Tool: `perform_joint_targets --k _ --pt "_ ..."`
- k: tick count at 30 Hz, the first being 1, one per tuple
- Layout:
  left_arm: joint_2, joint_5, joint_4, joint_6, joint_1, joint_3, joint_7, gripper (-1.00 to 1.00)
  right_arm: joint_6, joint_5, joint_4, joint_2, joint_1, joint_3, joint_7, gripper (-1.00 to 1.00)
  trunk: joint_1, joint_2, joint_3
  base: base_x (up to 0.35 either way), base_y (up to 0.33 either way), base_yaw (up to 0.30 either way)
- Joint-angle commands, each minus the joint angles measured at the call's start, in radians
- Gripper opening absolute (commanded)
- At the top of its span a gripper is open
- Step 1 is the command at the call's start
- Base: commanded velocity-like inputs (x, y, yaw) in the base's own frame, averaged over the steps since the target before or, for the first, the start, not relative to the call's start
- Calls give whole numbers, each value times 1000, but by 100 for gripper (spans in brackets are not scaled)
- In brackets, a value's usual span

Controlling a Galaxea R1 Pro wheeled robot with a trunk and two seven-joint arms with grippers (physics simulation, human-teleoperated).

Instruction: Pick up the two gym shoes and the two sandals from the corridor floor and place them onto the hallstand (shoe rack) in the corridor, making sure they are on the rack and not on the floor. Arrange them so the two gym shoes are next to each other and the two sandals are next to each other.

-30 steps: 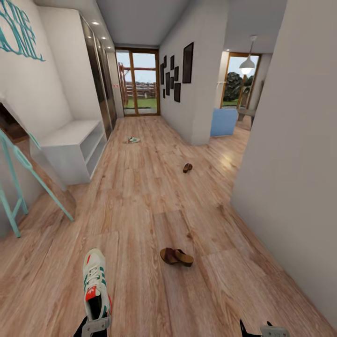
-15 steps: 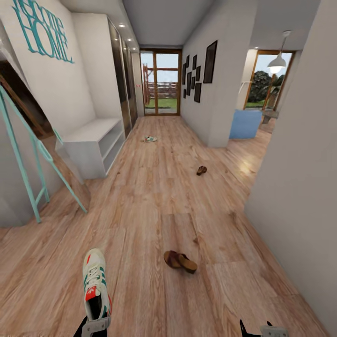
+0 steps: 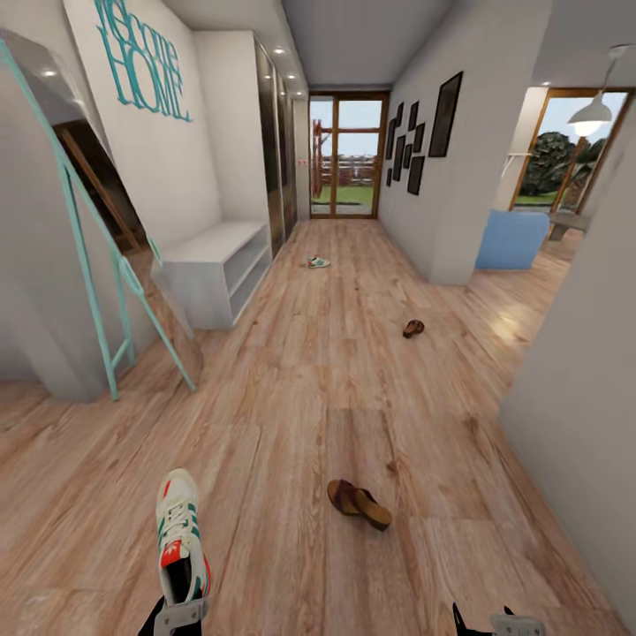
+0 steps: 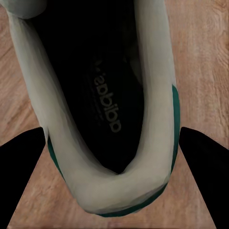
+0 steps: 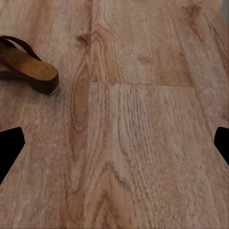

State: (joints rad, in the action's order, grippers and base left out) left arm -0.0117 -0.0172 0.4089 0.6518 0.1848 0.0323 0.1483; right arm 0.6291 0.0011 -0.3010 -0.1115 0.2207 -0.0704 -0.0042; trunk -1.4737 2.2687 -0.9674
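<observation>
A white lace-up gym shoe with green stripes (image 3: 181, 534) rides clamped by its heel in the left tool (image 3: 181, 612), bound for the light-grey hallstand (image 3: 216, 265) far left. Keeping it level should help; the right tool (image 3: 495, 623) stays empty, jaws apart.

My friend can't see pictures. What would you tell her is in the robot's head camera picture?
A white gym shoe is held in the robot's left gripper above a wooden corridor floor. One brown sandal lies close by, another sandal and a second gym shoe lie farther down, and a grey hallstand stands along the left wall.
</observation>
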Motion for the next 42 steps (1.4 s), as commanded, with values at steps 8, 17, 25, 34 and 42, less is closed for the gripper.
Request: perform_joint_targets --k 8,17,25,34,42 --pt "-1 -1 -1 3 1 3 -1 -100 3 0 0 0 0 -2 0 100 0 0 -1 0 -1 278" --pt "-1 -1 -1 3 1 3 -1 -100 3 0 0 0 0 -1 0 100 0 0 -1 0 0 278" --pt "-1 -1 -1 2 1 3 -1 -100 3 -1 -1 0 0 -2 0 100 0 0 -1 0 0 264" --pt "-1 -1 -1 2 1 3 -1 -100 3 -1 -3 0 0 -2 1 100 0 0 -1 0 0 12" --pt "-1 -1 -1 2 1 3 -1 -100 2 9 0 -2 0 1 9 100 0 0 -1 0 0 0"
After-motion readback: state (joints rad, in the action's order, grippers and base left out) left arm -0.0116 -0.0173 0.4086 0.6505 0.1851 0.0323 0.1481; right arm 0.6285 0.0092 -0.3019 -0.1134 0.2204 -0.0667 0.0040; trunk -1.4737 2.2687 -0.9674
